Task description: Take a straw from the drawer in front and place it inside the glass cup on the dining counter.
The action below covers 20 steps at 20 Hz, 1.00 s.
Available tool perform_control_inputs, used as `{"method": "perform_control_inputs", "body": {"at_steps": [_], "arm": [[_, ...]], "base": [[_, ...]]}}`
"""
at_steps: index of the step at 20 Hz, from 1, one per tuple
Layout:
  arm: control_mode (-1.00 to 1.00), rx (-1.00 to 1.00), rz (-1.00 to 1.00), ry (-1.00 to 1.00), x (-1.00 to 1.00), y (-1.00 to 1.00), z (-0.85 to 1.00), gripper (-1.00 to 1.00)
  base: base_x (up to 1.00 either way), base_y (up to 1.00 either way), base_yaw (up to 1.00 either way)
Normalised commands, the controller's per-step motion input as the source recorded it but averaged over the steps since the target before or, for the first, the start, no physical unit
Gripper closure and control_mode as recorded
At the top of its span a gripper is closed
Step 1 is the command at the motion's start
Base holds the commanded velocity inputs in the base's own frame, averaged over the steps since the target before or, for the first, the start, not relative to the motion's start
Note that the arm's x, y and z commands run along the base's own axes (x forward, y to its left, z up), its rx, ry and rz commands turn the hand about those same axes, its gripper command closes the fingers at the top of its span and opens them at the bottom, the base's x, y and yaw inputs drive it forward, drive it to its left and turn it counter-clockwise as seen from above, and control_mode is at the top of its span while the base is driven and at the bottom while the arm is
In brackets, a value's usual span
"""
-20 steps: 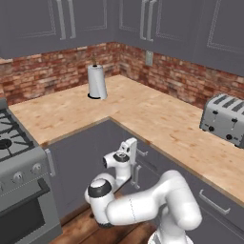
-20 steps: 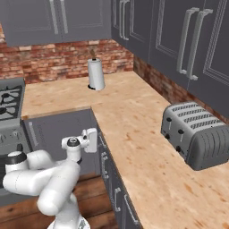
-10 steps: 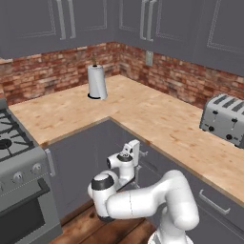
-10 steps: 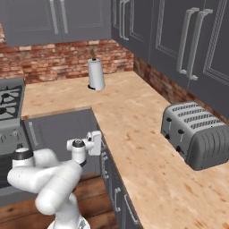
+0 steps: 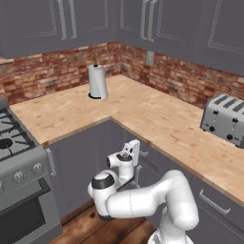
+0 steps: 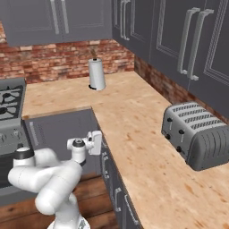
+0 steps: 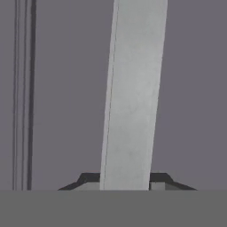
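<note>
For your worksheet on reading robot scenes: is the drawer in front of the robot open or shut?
Shut. The drawer front sits flush under the worktop, and in the hand view its silver handle runs between the tool's fingertips.

Soft, even light fills the rendered kitchen, with no clear source. The light wooden L-shaped worktop looks bright and free of glare; the tall white paper roll throws only a small dim shadow at its foot. Edges are slightly coarse and pixelated. The hand view is flat, dull and close, its pale silver bar faintly mottled.
</note>
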Motion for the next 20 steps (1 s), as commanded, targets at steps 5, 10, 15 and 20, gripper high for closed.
{"method": "perform_control_inputs", "body": {"at_steps": [5,10,15,20], "arm": [[-1.00,-0.01,0.00,-0.09,-0.26,0.00,-0.24,1.00],[-1.00,0.00,0.00,-0.04,-0.69,0.10,-0.18,1.00],[-1.00,0.00,-0.01,0.00,-0.99,0.36,-0.13,1.00],[-1.00,0.00,-0.01,0.00,-0.95,0.48,-0.03,1.00]], "base": [[0.00,0.00,0.00],[0.00,0.00,0.00],[0.00,0.00,0.00],[0.00,0.00,0.00]]}}
